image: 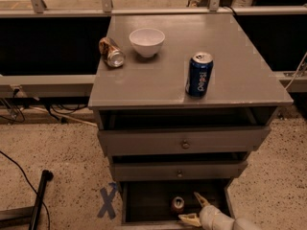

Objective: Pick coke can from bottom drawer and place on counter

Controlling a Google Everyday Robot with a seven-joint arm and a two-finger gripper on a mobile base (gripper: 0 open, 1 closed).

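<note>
The coke can (178,204) stands upright in the dark, open bottom drawer (144,202), near its front, silver top up. My gripper (195,208) is at the bottom edge of the view, just right of the can, with its two pale fingers spread open and not touching it. The grey counter (163,75) is the cabinet's top, above the two knobbed drawers.
On the counter stand a blue Pepsi can (199,74) and a white bowl (147,41), and a brownish dented can (111,51) lies on its side. A blue X (106,201) is taped on the floor at left. A black pole (39,198) lies bottom left.
</note>
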